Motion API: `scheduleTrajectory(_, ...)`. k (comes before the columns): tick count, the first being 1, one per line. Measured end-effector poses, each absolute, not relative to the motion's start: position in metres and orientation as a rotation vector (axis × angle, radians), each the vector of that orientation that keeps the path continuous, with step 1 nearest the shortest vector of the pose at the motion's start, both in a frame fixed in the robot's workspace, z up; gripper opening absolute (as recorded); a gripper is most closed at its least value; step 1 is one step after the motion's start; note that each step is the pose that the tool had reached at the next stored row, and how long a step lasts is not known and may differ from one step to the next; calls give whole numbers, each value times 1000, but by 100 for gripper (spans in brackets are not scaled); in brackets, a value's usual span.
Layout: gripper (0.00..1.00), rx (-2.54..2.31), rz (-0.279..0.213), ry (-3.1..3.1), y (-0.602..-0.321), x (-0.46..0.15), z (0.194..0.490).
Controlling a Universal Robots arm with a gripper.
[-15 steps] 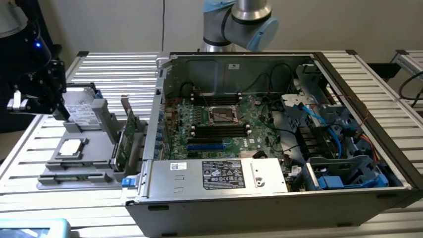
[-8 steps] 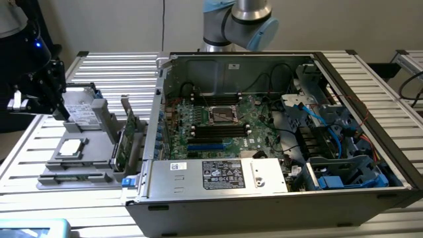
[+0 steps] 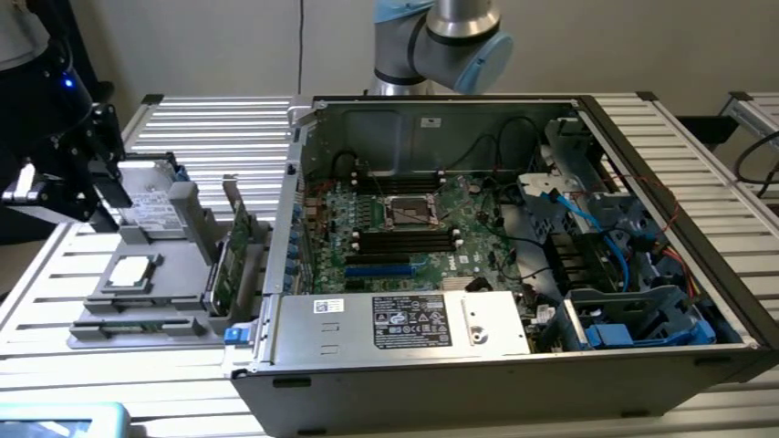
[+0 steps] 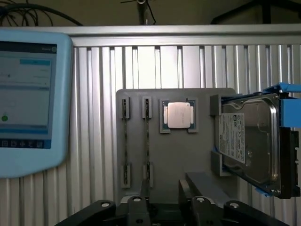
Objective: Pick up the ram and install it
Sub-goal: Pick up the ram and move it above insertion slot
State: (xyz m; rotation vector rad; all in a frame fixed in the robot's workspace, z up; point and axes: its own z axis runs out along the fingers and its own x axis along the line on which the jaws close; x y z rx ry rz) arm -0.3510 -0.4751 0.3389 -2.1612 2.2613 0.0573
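Two ram sticks [image 4: 125, 141] [image 4: 146, 141] stand on edge side by side in slots of the grey holder tray [image 4: 178, 160], beside a CPU [image 4: 178, 115]. In the exterior view the tray [image 3: 91, 315] lies at the exterior view's left of the open computer case [image 3: 487, 365], and the ram [image 3: 128, 323] sits at the tray's near end. My gripper [image 4: 162, 195] hovers over the tray, its fingers [image 4: 143, 190] apart with nothing between them. The exterior view has the gripper [image 3: 104, 194] above the tray's far left corner. Black memory slots [image 3: 402, 239] lie on the motherboard inside the case.
A hard drive [image 4: 254, 141] in a blue frame stands on the tray beyond the CPU. A green card stands upright on the tray by the case wall. A light-blue tablet [image 4: 28, 99] lies on the slatted table near the tray. Cables and drive cages fill the case's right side.
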Motion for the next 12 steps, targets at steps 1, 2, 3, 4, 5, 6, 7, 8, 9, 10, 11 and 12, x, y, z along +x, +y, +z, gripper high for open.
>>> scheduleTrajectory(1, 42, -2161, 57, 2261, -475, -351, 338)
scheduleTrajectory(2, 42, -2161, 56, 2260, -476, -352, 337)
scheduleTrajectory(3, 48, -2160, 55, 2260, -477, -354, 336)
scheduleTrajectory(4, 48, -2161, 54, 2261, -479, -355, 336)
scheduleTrajectory(5, 48, -2161, 54, 2261, -481, -355, 335)
scheduleTrajectory(6, 48, -2161, 54, 2261, -485, -355, 334)
scheduleTrajectory(7, 48, -2161, 54, 2261, -489, -355, 333)
scheduleTrajectory(8, 48, -2161, 54, 2261, -494, -355, 332)
scheduleTrajectory(9, 48, -2161, 54, 2261, -498, -355, 330)
scheduleTrajectory(10, 48, -2161, 54, 2261, -502, -355, 328)
scheduleTrajectory(11, 48, -2161, 54, 2261, -504, -355, 326)
scheduleTrajectory(12, 48, -2161, 54, 2261, -505, -355, 325)
